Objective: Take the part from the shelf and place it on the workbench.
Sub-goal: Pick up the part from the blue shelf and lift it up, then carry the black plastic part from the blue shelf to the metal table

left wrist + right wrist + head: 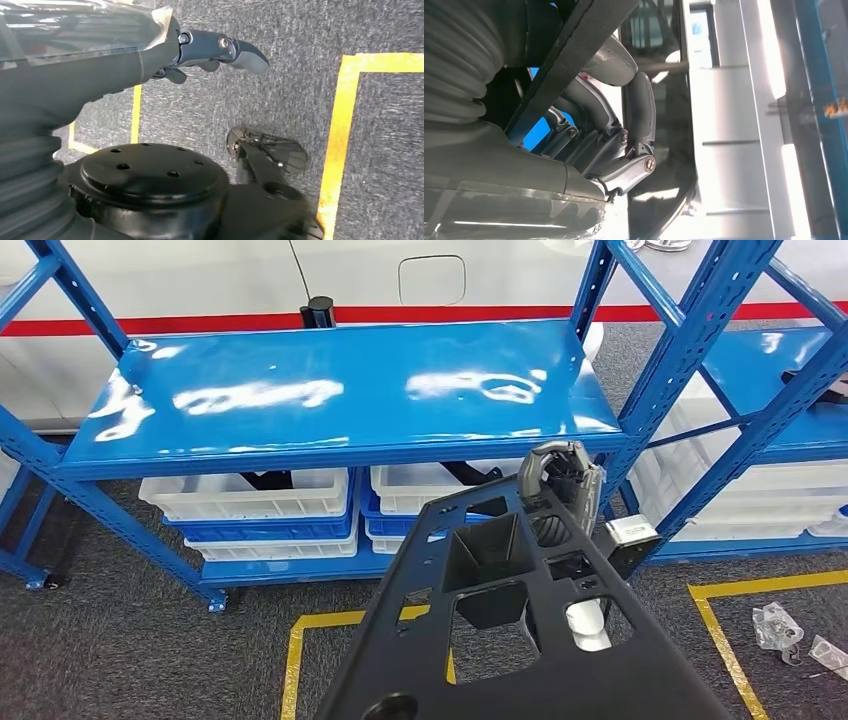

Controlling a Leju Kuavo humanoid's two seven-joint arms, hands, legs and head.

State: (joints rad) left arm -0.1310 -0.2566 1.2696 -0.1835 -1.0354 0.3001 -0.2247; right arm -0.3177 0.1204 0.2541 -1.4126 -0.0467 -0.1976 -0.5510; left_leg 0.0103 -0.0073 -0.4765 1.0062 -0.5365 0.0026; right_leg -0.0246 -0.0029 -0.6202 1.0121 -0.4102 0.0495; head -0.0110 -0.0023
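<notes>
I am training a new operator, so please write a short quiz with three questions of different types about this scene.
1. True or false: the top blue shelf carries white bins.
2. Which hand grips the black part? A) left B) right C) neither
3. Fill in: the lines on the grey floor are ____ in colour.

Key:
1. False; its top is bare, and the white bins sit under it.
2. B; the right hand grips the part's far edge, while the left hand hangs over the floor, holding nothing.
3. Yellow.
</notes>
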